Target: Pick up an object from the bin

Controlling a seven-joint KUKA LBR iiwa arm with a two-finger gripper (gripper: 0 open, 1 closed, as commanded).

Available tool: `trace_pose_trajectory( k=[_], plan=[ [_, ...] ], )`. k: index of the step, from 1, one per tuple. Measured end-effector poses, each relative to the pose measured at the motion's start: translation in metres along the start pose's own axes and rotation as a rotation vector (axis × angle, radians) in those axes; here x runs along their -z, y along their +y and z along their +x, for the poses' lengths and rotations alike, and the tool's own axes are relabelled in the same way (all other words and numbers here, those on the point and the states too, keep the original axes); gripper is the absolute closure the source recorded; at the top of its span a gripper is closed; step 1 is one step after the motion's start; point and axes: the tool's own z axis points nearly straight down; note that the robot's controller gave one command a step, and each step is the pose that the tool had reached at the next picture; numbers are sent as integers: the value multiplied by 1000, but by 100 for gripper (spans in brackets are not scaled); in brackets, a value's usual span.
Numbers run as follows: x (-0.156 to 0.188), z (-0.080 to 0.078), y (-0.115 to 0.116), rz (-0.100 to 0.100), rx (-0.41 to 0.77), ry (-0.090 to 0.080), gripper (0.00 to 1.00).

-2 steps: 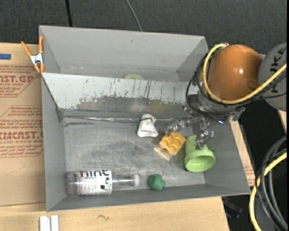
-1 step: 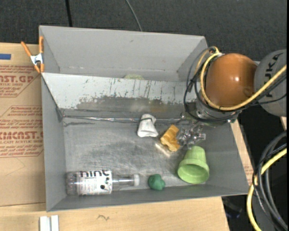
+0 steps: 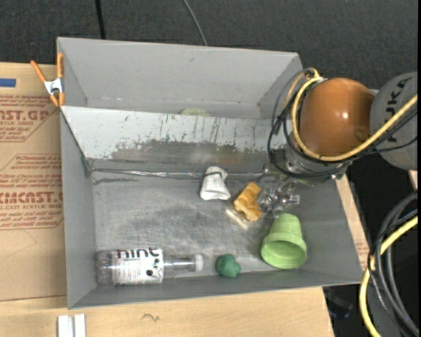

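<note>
Grey bin (image 3: 77, 188). Clear bottle (image 3: 137, 266) lying lower left. Green cup (image 3: 284, 243) on its side, lower right. White lump (image 3: 213, 185) near centre. Yellow block (image 3: 248, 201) right of centre, likely target, with gripper (image 3: 279, 196) just beside it, above the cup; open or clenched, impossible to tell. Green ball (image 3: 228, 265) bottom middle. Best centred over the block, clear of the cup.

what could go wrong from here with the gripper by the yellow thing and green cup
The gripper sits crowded between the yellow thing and the green cup, so a grasp may catch both or knock the cup away. The white crumpled thing lies right beside the yellow one and might be dragged along. The bin's right wall is near; the gripper could scrape it.
</note>
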Motion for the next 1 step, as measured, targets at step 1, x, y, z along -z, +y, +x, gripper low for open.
trace_pose_trajectory(
  k=[1],
  plan=[
    [9, -6, 3, -2, 40, 1, 100]
  ],
)
